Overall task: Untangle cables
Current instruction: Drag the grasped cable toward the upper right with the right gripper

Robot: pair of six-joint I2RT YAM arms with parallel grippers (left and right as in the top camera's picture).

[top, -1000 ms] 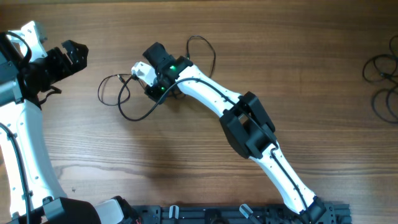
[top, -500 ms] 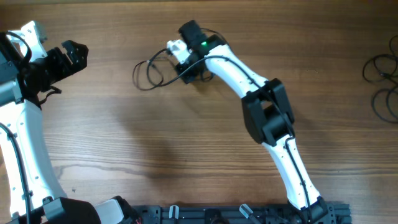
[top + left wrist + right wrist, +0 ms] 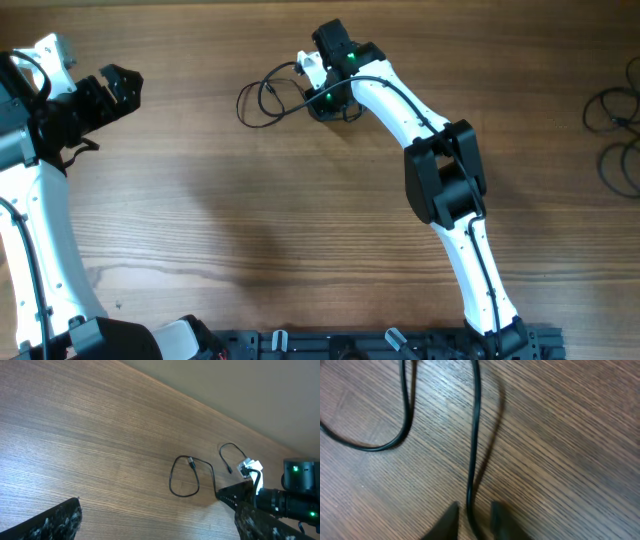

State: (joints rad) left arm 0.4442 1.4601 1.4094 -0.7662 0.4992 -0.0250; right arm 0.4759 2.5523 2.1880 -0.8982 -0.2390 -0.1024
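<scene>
Two arms: the right stretches far forward, right claw (image 3: pixel 474 510) narrowly parted astride a cable (image 3: pixel 475 435); left claw (image 3: pixel 160 525) gapes wide.

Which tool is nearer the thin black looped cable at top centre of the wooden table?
Right. The right tool is at the thin black looped cable, wire passing between its fingers. The left tool is far off at the wooden table's left edge.

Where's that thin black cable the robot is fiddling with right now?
Seen from overhead, the looped cable lies toward the far middle of the table, just left of the right gripper, which straddles one strand.
</scene>
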